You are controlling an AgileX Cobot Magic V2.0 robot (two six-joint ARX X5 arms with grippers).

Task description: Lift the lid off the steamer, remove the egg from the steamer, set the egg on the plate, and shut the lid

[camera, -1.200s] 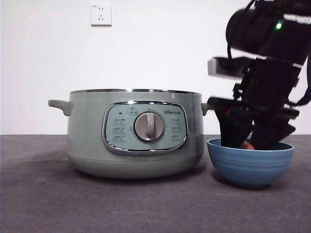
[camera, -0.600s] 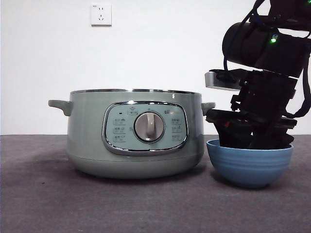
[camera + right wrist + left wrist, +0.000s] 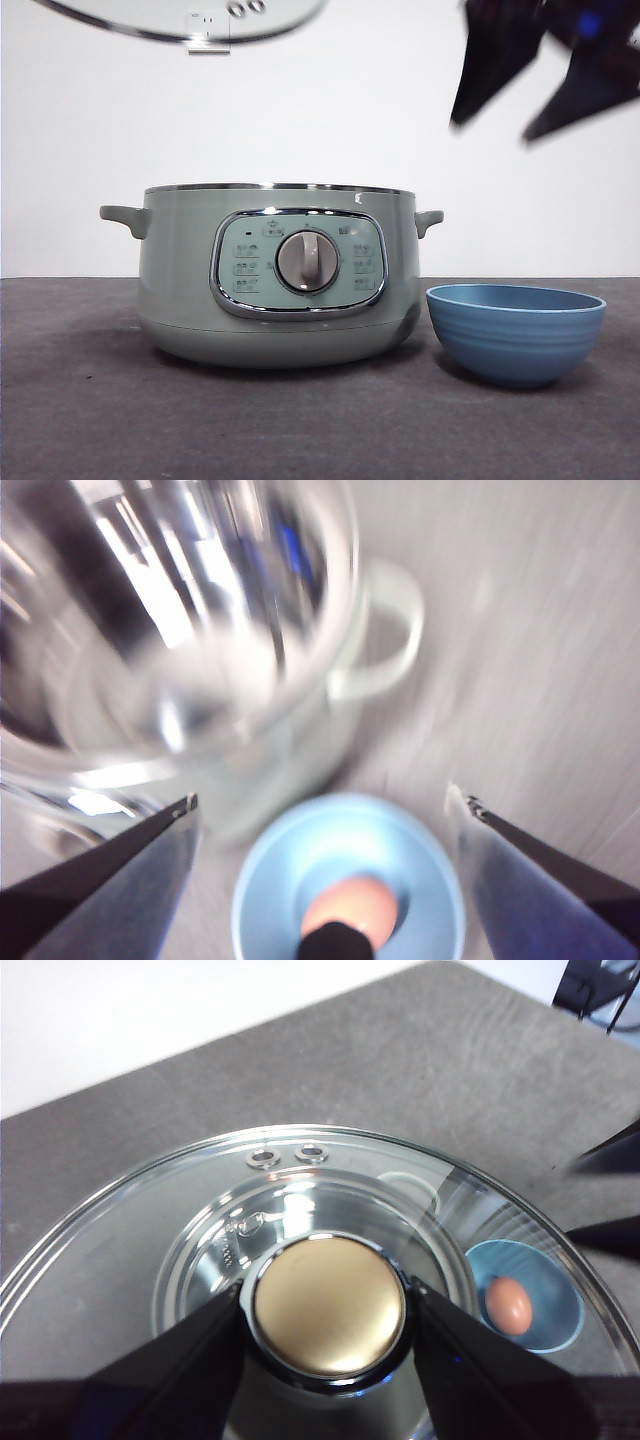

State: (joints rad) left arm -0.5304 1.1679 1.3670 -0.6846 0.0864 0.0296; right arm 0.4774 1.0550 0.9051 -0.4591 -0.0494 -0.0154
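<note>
The steamer (image 3: 280,275) stands open on the table, without its lid. My left gripper (image 3: 328,1305) is shut on the knob (image 3: 330,1335) of the glass lid (image 3: 150,1230) and holds it high above the pot; its rim shows at the top of the front view (image 3: 180,22). The egg (image 3: 510,1305) lies in the blue plate (image 3: 515,330), a small bowl right of the pot; the front view hides the egg. My right gripper (image 3: 325,802) is open and empty, high above the plate (image 3: 420,880), blurred in the front view (image 3: 495,125).
A white wall with a socket (image 3: 207,35) stands behind the dark grey table (image 3: 80,420). The pot's side handle (image 3: 428,220) points toward the plate. The right arm's jaws show at the edge of the left wrist view (image 3: 610,1190).
My right gripper has risen out of the plate, open, leaving the egg inside. The lid's rim has come into the top of the front view.
</note>
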